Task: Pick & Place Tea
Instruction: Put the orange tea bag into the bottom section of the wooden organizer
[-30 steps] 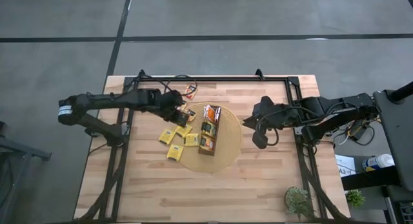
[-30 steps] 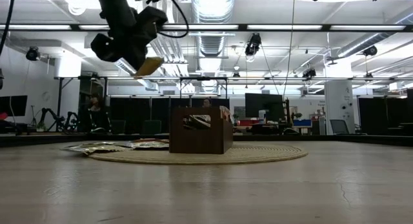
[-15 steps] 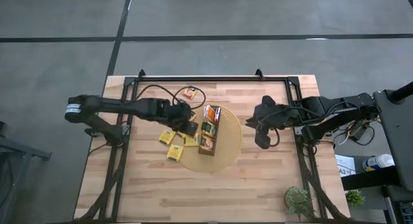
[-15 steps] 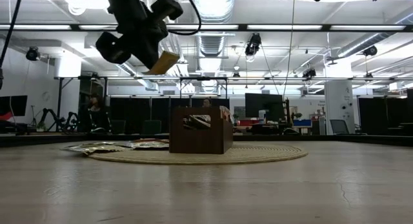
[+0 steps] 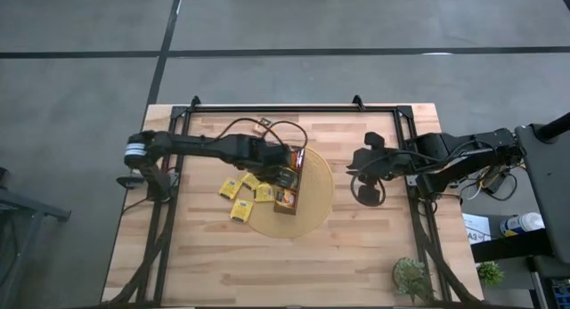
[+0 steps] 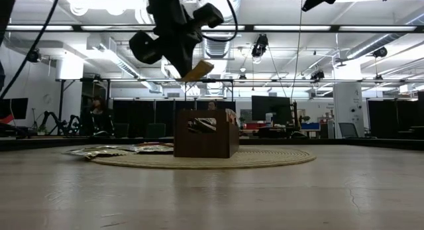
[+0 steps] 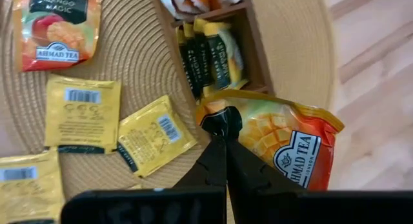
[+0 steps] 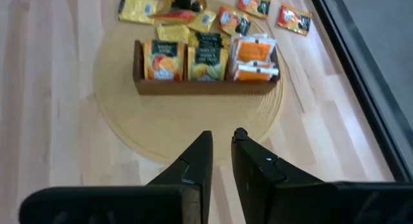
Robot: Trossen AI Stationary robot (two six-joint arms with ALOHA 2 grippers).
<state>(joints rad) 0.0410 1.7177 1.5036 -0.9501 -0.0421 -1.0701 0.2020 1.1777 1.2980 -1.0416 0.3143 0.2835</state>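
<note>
A dark-brown wooden tray [image 5: 290,177] with sachets standing in its compartments sits on a round tan mat [image 5: 313,202]. Several yellow tea sachets [image 5: 245,189] lie flat on the table and on the mat's left rim, and another orange one [image 7: 57,29] lies near them. My left gripper [image 7: 222,124] hangs above the tray's left side, shut on an orange mango sachet [image 7: 287,143]; the low view shows that sachet [image 6: 198,71] well above the tray [image 6: 207,134]. My right gripper [image 8: 221,143] hovers over the table right of the mat, fingers slightly apart and holding nothing. My left gripper pinches the orange sachet at one corner of its edge [image 7: 208,110] between its two fingertips. The fingers come steeply from above. The sachet sticks out sideways below the fingers, tilted, lifted clear above the tray.
Dark metal frame rails [image 5: 174,211] run along the table's left, far and right sides [image 5: 417,215]. More orange sachets [image 8: 293,19] lie beyond the tray toward the far edge. A small green plant [image 5: 411,275] stands at the near right corner. Bare wood lies toward the near edge.
My left gripper has carried the orange sachet toward the table's right, from beside the loose yellow sachets to above the tray, staying at about the same height and shut. My right gripper has tipped further down in place.
</note>
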